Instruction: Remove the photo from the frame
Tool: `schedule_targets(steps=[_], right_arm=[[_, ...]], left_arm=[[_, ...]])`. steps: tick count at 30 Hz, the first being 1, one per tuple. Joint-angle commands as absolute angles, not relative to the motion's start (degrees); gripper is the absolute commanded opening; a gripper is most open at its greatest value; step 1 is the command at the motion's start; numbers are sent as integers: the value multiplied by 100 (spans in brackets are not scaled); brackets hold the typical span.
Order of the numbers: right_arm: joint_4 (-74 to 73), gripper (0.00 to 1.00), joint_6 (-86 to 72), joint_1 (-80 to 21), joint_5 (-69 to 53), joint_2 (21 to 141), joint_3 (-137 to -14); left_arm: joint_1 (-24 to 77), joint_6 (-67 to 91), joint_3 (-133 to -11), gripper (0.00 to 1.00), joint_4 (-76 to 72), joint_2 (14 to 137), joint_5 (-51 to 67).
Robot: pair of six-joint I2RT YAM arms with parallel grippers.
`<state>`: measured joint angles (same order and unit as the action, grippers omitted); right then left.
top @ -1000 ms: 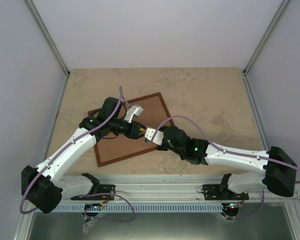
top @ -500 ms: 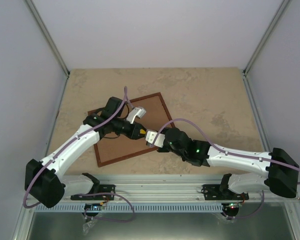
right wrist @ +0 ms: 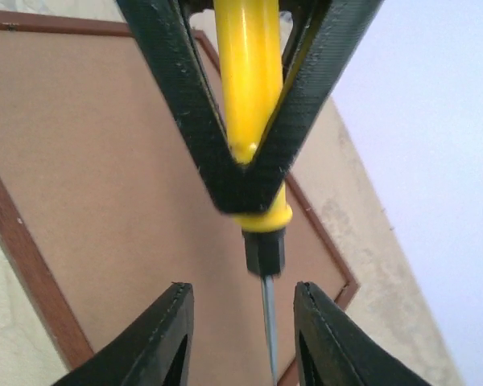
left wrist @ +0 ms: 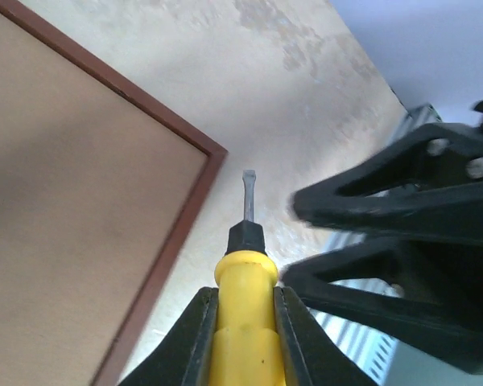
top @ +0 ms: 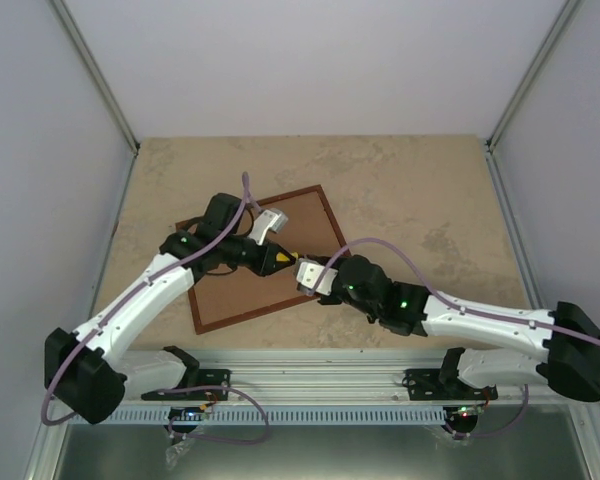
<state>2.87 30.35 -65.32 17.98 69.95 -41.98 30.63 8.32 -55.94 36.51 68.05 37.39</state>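
Note:
The frame (top: 235,298) lies back side up on the table, its brown fibreboard facing up inside the thin reddish-brown edges. It also shows in the left wrist view (left wrist: 64,201) and the right wrist view (right wrist: 105,185). The photo is hidden. My left gripper (top: 280,257) is shut on a yellow-handled screwdriver (left wrist: 243,322), held above the frame's near right edge. My right gripper (top: 300,270) faces it, open. In the right wrist view the screwdriver's shaft (right wrist: 267,322) lies between the right gripper's (right wrist: 241,289) spread fingers without touching them.
Beige stone-pattern table top (top: 420,200) with grey walls on three sides. A metal rail (top: 330,385) runs along the near edge. In the left wrist view, the right gripper's black fingers (left wrist: 402,241) fill the right side.
The right arm's elbow has swung a little to the right while its gripper stays at the screwdriver's tip. The left gripper has shifted slightly with the screwdriver held.

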Motion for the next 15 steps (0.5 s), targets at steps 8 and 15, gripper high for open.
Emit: schedule_targets(steps=[8, 15], right_arm=[[901, 68, 1667, -5058, 321, 5856, -4110], [-30, 97, 544, -3842, 15, 7160, -5238]], left_arm=[[3032, 128, -4699, 0, 1119, 5732, 1278], [3029, -281, -4268, 0, -847, 5802, 907]])
